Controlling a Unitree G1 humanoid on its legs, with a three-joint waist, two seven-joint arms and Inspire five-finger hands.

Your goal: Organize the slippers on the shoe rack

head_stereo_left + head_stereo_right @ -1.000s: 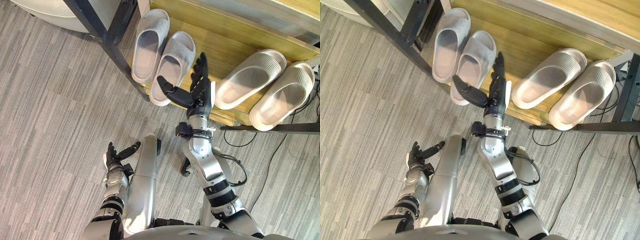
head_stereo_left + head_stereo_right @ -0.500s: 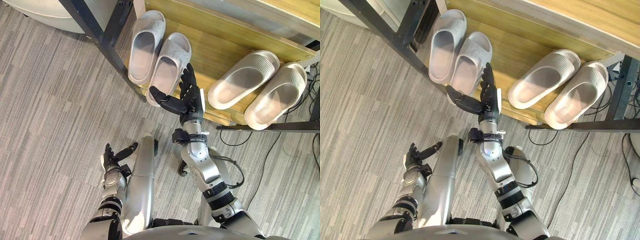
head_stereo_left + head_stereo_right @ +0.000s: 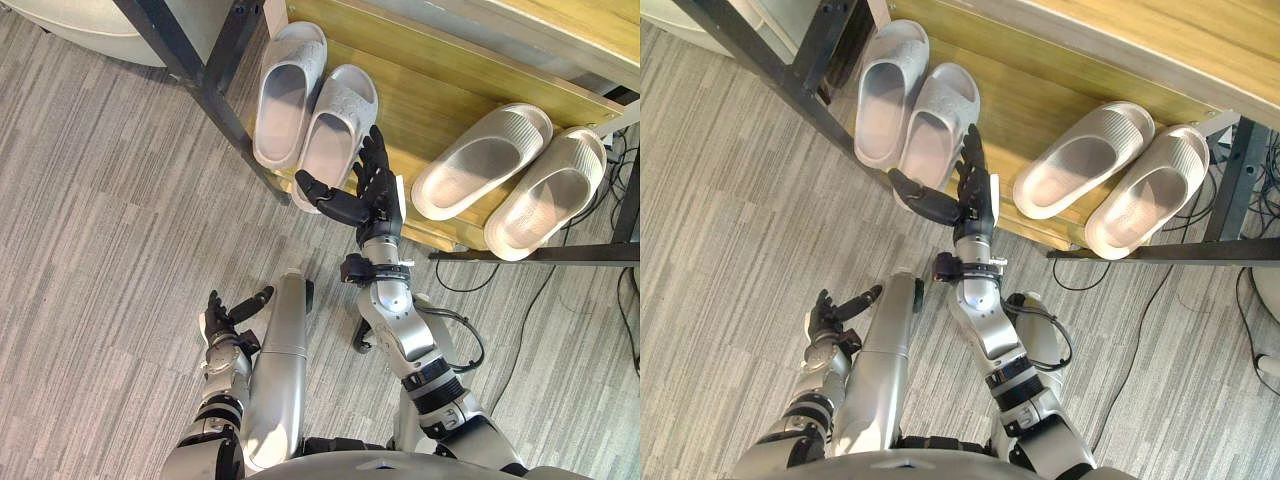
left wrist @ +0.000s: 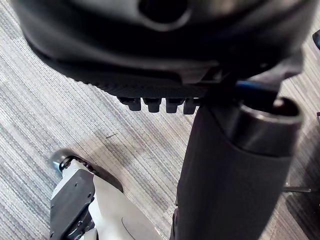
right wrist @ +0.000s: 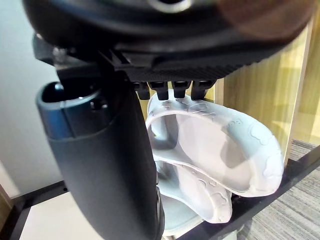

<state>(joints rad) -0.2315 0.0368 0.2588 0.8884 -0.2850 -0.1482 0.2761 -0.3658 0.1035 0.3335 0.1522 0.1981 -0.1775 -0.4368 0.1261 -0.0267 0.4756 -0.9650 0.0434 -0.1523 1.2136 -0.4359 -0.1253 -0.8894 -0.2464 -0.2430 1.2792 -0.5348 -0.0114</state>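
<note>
Hovering with the right hand [image 3: 375, 203] at the front edge of the shoe rack [image 3: 430, 95], fingers straight and pointing toward the shelf, thumb spread wide to the side, palm empty. Stopping just short of the grey slippers [image 3: 335, 130], fingertips beside the right one of the pair, thumb tip close before its heel; touching or not, impossible to tell from the head views. Showing past the fingers in the right wrist view as two pale moulded shapes, one next to the other, on the wooden shelf. Lying side by side at the shelf's left end next to the black frame [image 3: 195, 70], toes toward the back, the right one's heel at or just past the front edge. Resting well apart at the right end, a second pair, the beige slippers [image 3: 480, 160], set at an angle. Hanging low over the grey floor [image 3: 90, 200] with the left hand [image 3: 222, 320], fingers loosely spread, holding nothing.
</note>
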